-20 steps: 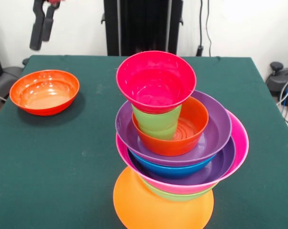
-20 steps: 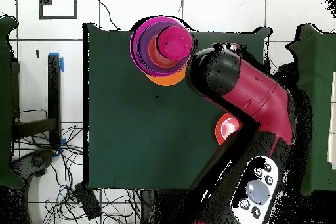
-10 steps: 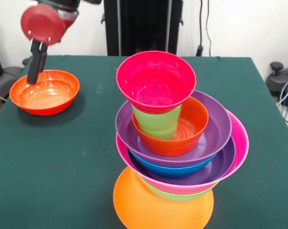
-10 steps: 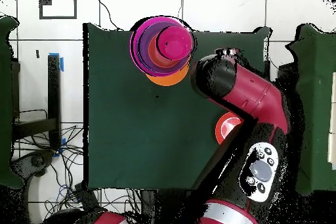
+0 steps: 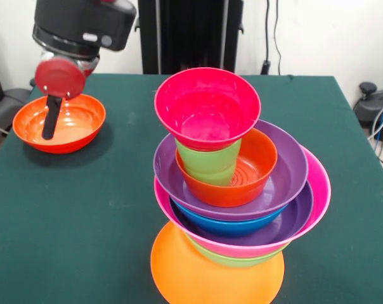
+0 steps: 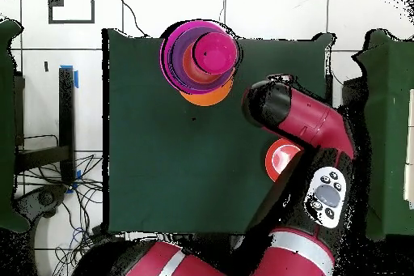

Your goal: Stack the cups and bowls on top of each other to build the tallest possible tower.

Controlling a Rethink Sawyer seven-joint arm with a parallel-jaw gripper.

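Front view, entry one: the tower (image 5: 233,190), standing on the green table (image 5: 84,215). An upturned orange base bowl (image 5: 217,272) carries nested green, pink, purple, blue and second purple bowls, then a red-orange bowl (image 5: 242,177) with the light-green cup (image 5: 207,161) in it; a magenta-red bowl (image 5: 207,107) is seated on the cup. The stack is seen unchanged from half a second ago.

Entry two: one loose red-orange bowl (image 5: 59,121), upright, well apart from the tower, toward the table's far corner.

Entry three: the tool (image 5: 51,117). Over the last second it has been brought down from above the loose bowl, and a dark finger is now seen in front of that bowl, still well above the table. Only one finger is made out, so whether the tool is wide or narrow cannot be told. No grip on the bowl is shown.

Overhead view: the arm (image 6: 303,123) is laid across the loose bowl (image 6: 279,158), partly hiding it; the tower (image 6: 200,56) is left clear at the table's edge.

Judgement: the descent is read as an approach to the last unstacked bowl, which is probably meant for the tower's top. The magenta-red bowl looks a narrow, tilted seat, so placement is likely to be delicate.
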